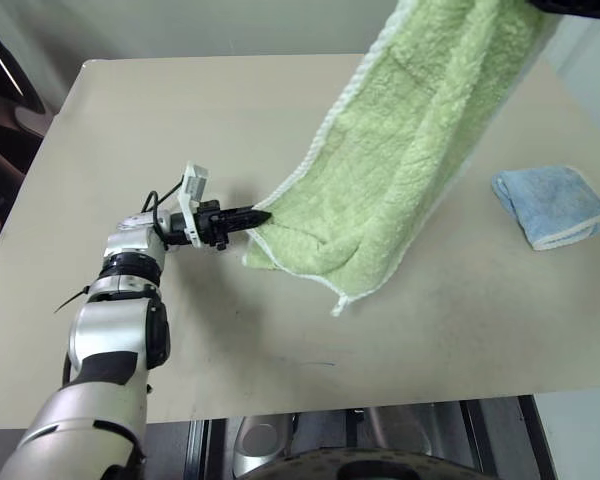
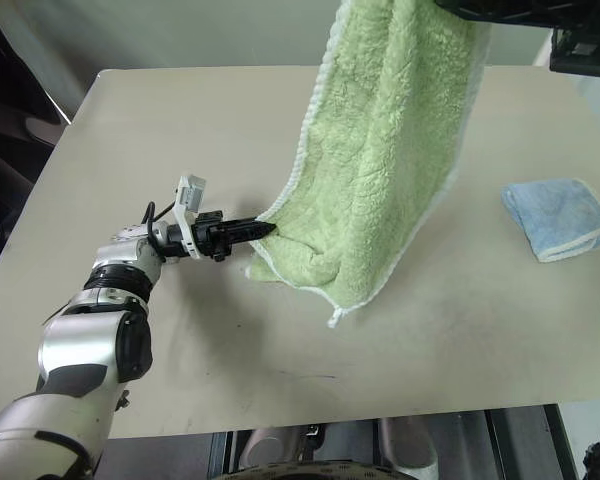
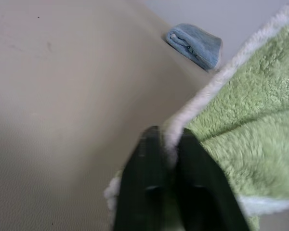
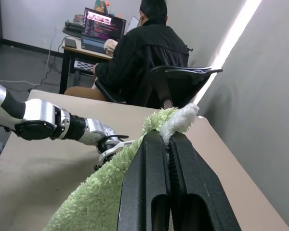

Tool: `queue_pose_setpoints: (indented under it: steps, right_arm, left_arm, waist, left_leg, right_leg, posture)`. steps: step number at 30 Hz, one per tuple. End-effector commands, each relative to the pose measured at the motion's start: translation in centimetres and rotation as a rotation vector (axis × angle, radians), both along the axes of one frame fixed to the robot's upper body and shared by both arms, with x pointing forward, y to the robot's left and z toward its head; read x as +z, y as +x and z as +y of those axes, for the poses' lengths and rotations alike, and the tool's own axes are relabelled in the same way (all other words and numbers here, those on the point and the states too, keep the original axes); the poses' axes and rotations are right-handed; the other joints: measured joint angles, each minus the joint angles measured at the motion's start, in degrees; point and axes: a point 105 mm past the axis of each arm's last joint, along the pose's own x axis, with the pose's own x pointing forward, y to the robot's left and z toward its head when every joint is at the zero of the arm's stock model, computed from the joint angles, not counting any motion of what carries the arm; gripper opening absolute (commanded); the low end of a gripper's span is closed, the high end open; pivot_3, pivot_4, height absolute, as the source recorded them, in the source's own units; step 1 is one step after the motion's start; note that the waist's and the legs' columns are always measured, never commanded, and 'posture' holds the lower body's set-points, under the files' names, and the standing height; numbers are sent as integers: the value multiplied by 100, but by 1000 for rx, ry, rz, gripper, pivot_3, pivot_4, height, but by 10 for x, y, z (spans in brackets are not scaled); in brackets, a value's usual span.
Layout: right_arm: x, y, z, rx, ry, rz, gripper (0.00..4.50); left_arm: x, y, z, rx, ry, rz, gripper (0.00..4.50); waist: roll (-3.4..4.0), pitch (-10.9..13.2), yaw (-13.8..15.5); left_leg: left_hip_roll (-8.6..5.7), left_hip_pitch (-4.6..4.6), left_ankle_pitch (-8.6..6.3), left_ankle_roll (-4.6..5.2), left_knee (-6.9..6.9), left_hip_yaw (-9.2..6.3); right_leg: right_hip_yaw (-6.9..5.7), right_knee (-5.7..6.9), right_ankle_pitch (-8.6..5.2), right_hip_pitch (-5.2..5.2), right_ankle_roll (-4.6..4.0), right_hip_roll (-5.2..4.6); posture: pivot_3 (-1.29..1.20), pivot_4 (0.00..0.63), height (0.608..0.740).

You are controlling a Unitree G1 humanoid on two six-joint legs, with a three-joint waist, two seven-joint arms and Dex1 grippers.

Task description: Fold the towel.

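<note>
The light green towel hangs slantwise from the upper right down towards the table, its lower end hanging just above the surface near the middle. My left gripper points level at the towel's low left edge and is shut on its white stitched hem. My right gripper is raised high at the upper right and is shut on the towel's top corner, holding it up in the air.
A small folded light blue towel lies at the table's right side. In the right wrist view a person sits in a chair at a desk with a laptop beyond the table.
</note>
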Motion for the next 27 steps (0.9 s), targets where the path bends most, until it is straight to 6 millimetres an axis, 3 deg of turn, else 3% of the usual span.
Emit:
queue_pose_setpoints:
  steps: [1,8,11,18,23,27]
  right_arm:
    - [7,-6,-6,-21,1,-45,0]
    - [-15,17,-30,-174,-42,8,0]
    - [-27,37,-52,-296,-29,34,0]
    - [-45,76,-81,-520,-32,-30,0]
    - [-45,110,-98,-684,22,-120,0]
    - [-35,137,-112,-816,133,-203,0]
  left_arm:
    - [15,-1,2,-35,-19,-56,16]
    - [48,11,15,52,-43,-185,16]
    - [74,18,27,118,-47,-268,16]
    - [130,30,39,219,-46,-415,16]
    - [154,41,42,322,6,-524,16]
    - [177,50,57,487,69,-629,16]
  waist:
    - [0,0,0]
    - [-1,-1,5]
    - [-3,-1,8]
    - [0,-2,-10]
    - [0,-2,-38]
    - [2,0,-59]
  left_leg:
    - [0,0,0,0,0,0]
    - [-1,-2,2,-1,3,1]
    - [-1,-3,6,2,3,-2]
    - [-2,-1,9,9,3,0]
    - [-1,0,9,9,4,-1]
    - [-2,-7,13,14,2,1]
  right_leg:
    - [0,0,1,0,1,0]
    - [0,-1,14,1,25,0]
    - [-1,0,22,2,35,0]
    - [1,-3,36,1,41,-3]
    - [1,-3,44,1,45,-5]
    - [1,-6,61,-10,50,-6]
  posture:
    - [0,150,733]
    - [0,150,733]
    - [0,150,733]
    - [0,150,733]
    - [0,150,733]
    - [0,150,733]
